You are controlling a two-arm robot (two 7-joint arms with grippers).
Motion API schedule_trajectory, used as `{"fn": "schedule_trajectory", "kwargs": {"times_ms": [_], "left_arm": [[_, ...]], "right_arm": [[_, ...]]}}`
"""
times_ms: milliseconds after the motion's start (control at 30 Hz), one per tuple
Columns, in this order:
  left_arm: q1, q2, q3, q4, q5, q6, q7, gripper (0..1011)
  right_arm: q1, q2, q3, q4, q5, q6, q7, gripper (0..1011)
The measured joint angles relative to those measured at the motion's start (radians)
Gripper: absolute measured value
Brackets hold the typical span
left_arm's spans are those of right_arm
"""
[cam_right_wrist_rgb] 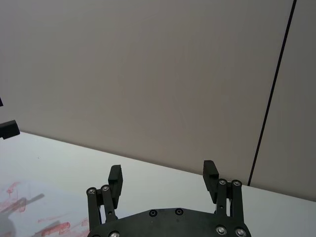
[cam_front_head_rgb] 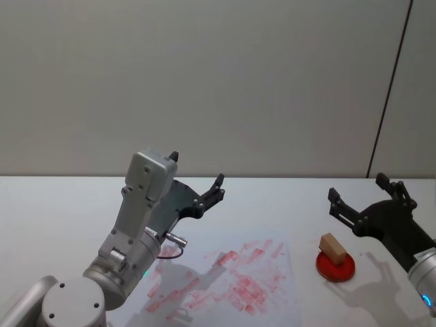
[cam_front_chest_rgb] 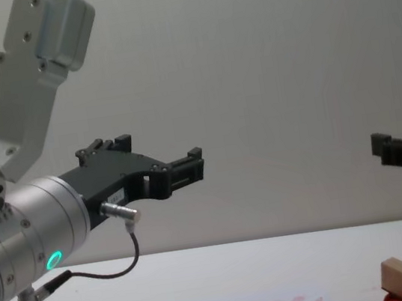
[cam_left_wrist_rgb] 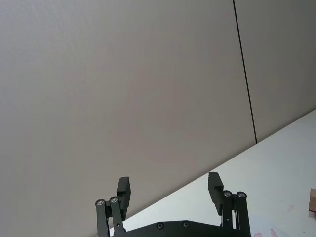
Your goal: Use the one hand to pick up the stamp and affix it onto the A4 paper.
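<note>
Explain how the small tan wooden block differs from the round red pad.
The small tan wooden block is boxy and pale; the round red pad is a low disc. The block is smaller and rests on top; the pad lies on the table. Neither is gripped.

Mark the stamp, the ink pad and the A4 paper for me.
stamp [cam_front_head_rgb: 332,246], head view, top face of the block
ink pad [cam_front_head_rgb: 334,273], head view, red front rim
A4 paper [cam_front_head_rgb: 281,279], head view, bare white right margin
</note>
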Motion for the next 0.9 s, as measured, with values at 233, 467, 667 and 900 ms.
{"fn": "schedule_trajectory", "kwargs": {"times_ms": [233,467,667,900], "left_arm": [[0.000,0.000,0.000,0.000,0.000,0.000,0.000,1003],[0.000,0.000,0.000,0.000,0.000,0.000,0.000,1002],[0.000,0.000,0.000,0.000,0.000,0.000,0.000,1003],[0.000,0.000,0.000,0.000,0.000,0.000,0.000,1002]], "right_arm": [[0.007,0.007,0.003,0.027,-0.007,0.019,0.039,1001],[0.014,0.015,0.005,0.065,-0.016,0.040,0.082,1001],[0.018,0.019,0.005,0.101,-0.024,0.057,0.111,1001],[0.028,0.016,0.000,0.144,-0.035,0.075,0.138,1001]]}}
